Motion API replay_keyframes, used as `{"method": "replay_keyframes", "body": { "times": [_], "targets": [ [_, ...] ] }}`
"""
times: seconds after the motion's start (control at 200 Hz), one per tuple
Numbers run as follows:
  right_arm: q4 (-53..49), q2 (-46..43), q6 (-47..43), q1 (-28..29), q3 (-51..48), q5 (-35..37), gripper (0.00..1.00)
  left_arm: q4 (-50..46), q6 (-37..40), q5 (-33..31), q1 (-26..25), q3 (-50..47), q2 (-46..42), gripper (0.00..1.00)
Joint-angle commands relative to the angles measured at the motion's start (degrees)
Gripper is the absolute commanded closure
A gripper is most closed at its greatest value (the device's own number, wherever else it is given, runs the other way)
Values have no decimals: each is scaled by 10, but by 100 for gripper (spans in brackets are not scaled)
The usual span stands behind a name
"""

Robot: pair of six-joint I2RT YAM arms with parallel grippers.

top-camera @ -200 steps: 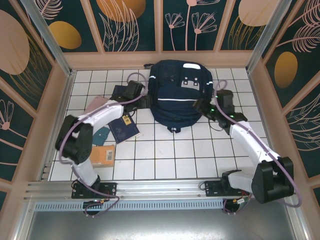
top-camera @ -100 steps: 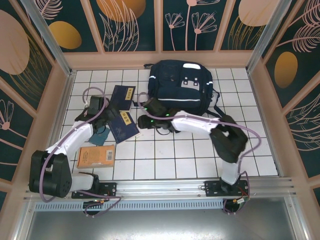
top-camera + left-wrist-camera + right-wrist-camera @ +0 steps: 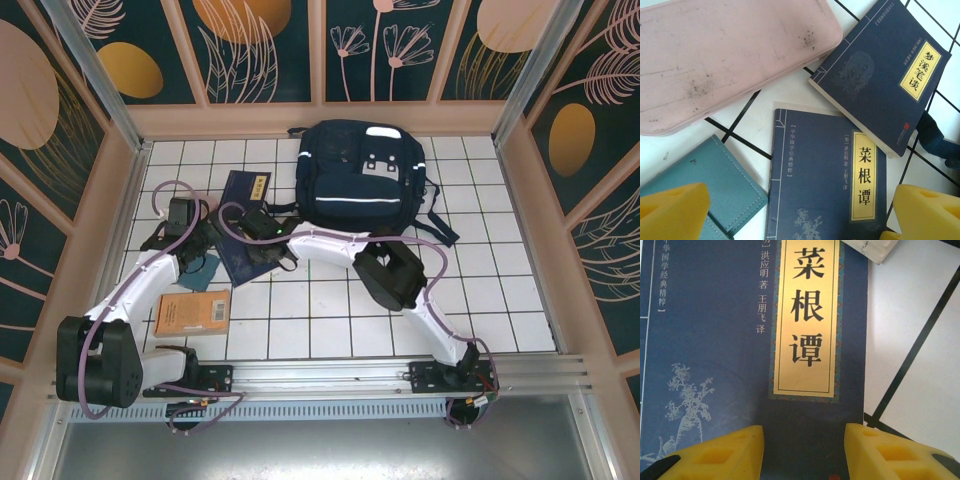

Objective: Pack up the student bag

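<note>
Biggest thing first: the white tiled bench (image 3: pixel 330 310) is carrying everything. The student bag (image 3: pixel 360 185) is lying flat at the back, about centre, front panel facing up. It's well apart from both grippers atm, and I can't tell from above whether the zip is open. Everything else is sitting loose to the left of it, so imo the packing is barely underway.

Next down, a tan book (image 3: pixel 192 311) is lying flat near the front left, off on its own. Then there are two navy books with gold title labels. The upper navy book (image 3: pixel 875 70) is lying at an angle, with one corner overlapping the top edge of the lower navy book (image 3: pixel 810 190). A pink case (image 3: pixel 715 60) is sitting just beside them and a teal wallet (image 3: pixel 705 185) is lying by the lower book's left edge.

The right gripper (image 3: pixel 807 452) is hovering right over the lower navy book. Its yellow fingers are parted, with bare cover showing between them, so it's gripping nothing. My guess is it's lining up on that book bc it's the nearest flat item.

The left gripper (image 3: pixel 800 215) is hanging above the same pile with its fingers spread wide, empty too. It's prob waiting or picking a target, can't say which.
</note>
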Motion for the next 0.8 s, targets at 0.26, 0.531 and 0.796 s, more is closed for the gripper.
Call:
{"method": "replay_keyframes", "body": {
  "times": [0.26,0.531,0.796],
  "targets": [
    [-64,-34,-28,33,-148,109,54,10,-1,40,4,2,-2,6],
    [-27,-208,40,46,-408,-2,54,24,0,111,3,-36,-13,9],
    [-14,-307,94,22,-391,-48,49,8,-52,144,-40,-82,-77,13]
  ]
}}
